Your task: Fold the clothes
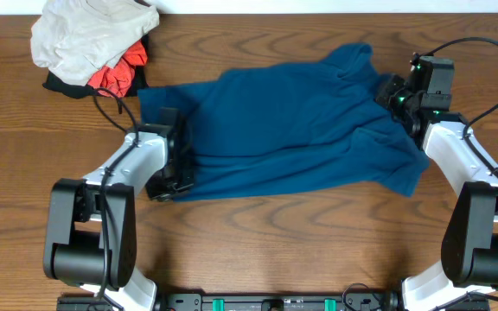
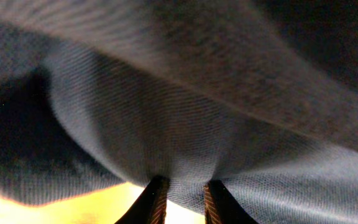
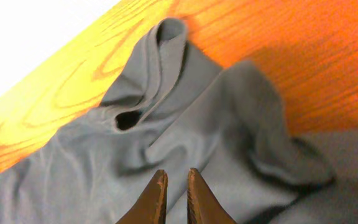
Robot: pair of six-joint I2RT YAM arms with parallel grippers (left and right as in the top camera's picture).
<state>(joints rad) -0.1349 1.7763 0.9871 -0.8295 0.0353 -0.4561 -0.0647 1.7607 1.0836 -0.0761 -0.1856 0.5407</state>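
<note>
A blue shirt (image 1: 292,121) lies spread out across the middle of the wooden table, with its collar towards the far right. My left gripper (image 1: 169,177) is at the shirt's near left edge, and in the left wrist view its jaws (image 2: 185,186) are partly open over the shirt's fabric (image 2: 185,124). My right gripper (image 1: 393,93) hovers over the shirt's far right part near the collar. In the right wrist view its fingers (image 3: 176,177) are close together with nothing between them, above the shirt (image 3: 185,124) just below the collar (image 3: 160,56).
A pile of other clothes (image 1: 93,39), white, red and black, sits at the far left corner of the table (image 1: 275,242). The table's far edge runs close behind the shirt's collar.
</note>
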